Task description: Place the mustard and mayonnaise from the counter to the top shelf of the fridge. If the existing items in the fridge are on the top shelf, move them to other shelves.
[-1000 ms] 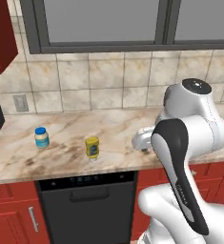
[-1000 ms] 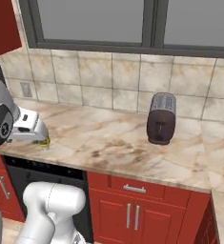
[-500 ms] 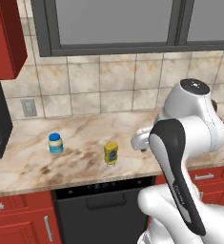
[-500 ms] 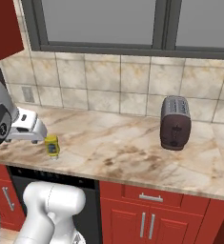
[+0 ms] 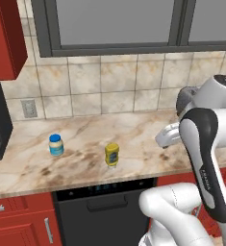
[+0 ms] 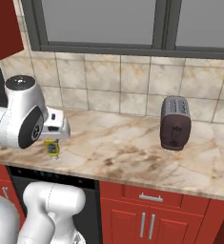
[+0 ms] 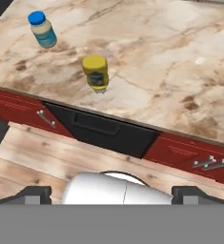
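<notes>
Now with fingers (image 7: 35, 194) spread wide and empty above the counter (image 5: 133, 134), mustard (image 5: 112, 154) and mayonnaise (image 5: 56, 144) standing apart near its front edge, drawn toward mid-frame since the base rolled left, so closer to a first pick.

**Two containers near the worktop's front edge, toaster toward the back**

The mustard (image 5: 112, 154) is standing on the counter (image 5: 85, 134) close to its front edge, above the dishwasher (image 5: 105, 211). The mayonnaise (image 5: 56, 144) is sitting to its left and slightly farther back, apart from it. The toaster (image 6: 175, 122) is standing well to the right, nearer the tiled wall (image 6: 132, 81) along the worktop's back edge. A wall outlet (image 5: 29, 108) is sitting behind the mayonnaise, to its left.
</notes>
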Available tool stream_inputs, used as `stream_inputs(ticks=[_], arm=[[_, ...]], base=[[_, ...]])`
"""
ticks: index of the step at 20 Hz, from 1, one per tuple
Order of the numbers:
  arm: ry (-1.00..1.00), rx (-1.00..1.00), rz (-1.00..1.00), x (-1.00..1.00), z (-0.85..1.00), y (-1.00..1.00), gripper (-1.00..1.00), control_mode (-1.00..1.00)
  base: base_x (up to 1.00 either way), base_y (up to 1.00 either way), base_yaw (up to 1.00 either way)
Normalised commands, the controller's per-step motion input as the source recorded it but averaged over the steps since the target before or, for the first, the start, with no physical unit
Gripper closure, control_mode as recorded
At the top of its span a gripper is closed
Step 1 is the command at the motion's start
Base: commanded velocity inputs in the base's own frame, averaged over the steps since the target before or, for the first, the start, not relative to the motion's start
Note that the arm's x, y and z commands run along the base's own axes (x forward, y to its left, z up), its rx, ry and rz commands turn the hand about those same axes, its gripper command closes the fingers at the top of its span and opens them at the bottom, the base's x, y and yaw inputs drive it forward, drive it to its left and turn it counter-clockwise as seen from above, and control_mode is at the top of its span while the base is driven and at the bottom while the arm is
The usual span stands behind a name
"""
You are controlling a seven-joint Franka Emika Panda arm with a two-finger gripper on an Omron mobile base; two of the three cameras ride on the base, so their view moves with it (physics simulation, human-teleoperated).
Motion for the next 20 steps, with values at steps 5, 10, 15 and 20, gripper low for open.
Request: stream_inputs(ticks=[5, 10, 15, 20], arm=[[0.00, 0.05, 0.26, 0.29, -0.05, -0.74, -1.00, -1.00], [0.01, 0.05, 0.20, 0.82, -0.04, -0.24, -1.00, -1.00], [0.02, 0.08, 0.27, 1.00, -0.08, 0.00, -1.00, -1.00], [0.00, 0.07, 0.34, 0.99, -0.26, 0.07, -1.00, -1.00]], base=[[0.00, 0.00, 0.00], [0.00, 0.00, 0.00], [0.00, 0.00, 0.00], [0.00, 0.00, 0.00]])
